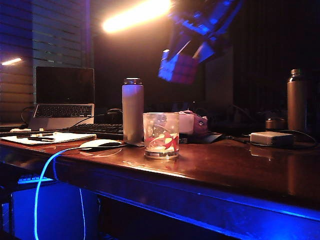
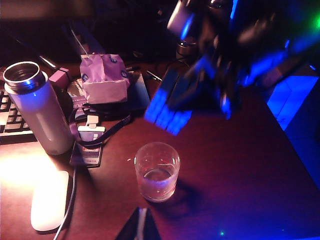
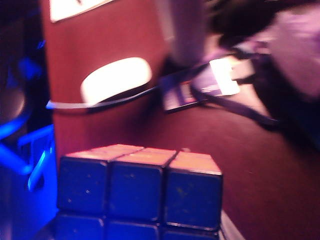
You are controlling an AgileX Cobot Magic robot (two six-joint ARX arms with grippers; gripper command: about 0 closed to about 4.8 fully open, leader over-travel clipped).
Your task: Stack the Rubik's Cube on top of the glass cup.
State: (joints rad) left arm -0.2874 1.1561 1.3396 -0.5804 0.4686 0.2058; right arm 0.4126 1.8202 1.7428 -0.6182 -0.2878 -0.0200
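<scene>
While the glass cup (image 1: 161,135) stands upright on the table (image 1: 240,170), just in front of the pale bottle (image 1: 132,110), the right gripper (image 1: 192,50) hangs above the cup and slightly to its right, jaws clamped on the Rubik's Cube (image 1: 177,67); the left gripper (image 2: 140,227) hangs high over the table, looking down on the cup, its jaws shut on nothing

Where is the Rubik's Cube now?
The Rubik's Cube is held in the right gripper, in the air above the glass cup, slightly right of it in the exterior view.
</scene>
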